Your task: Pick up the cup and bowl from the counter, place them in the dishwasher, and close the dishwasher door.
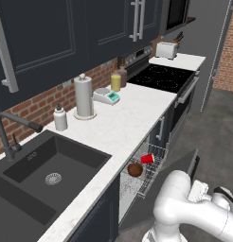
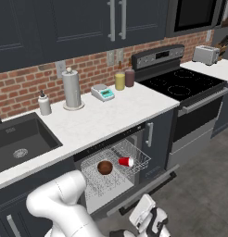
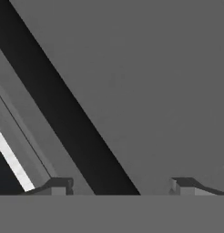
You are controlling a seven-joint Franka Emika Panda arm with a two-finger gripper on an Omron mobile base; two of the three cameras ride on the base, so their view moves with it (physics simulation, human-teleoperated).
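Observation:
The red cup point(image 1: 147, 159) point(image 2: 126, 161) lies on its side in the silver wire rack point(image 2: 136, 155) pulled out of the dishwasher. The dark brown bowl point(image 1: 135, 169) point(image 2: 104, 167) sits beside it in the same rack. Below the rack, the charcoal dishwasher door point(image 1: 177, 182) point(image 2: 148, 187) stands part-way up, tilted. My white hand point(image 2: 146, 214) point(image 1: 199, 189) is low at the door's outer edge. In the hand view my gripper point(image 3: 121, 186) is open, its fingertips point(image 3: 57, 185) wide apart, close to a flat grey panel with a dark band. Nothing is held.
On the white counter point(image 1: 123, 123) stand a paper towel roll point(image 1: 83, 97), a soap bottle point(image 1: 60, 118), a small scale point(image 1: 107, 96) and two bottles point(image 1: 116, 81). The black sink point(image 1: 47, 175) is at the left, the black stove point(image 1: 163, 78) and a toaster point(image 1: 166, 49) at the right.

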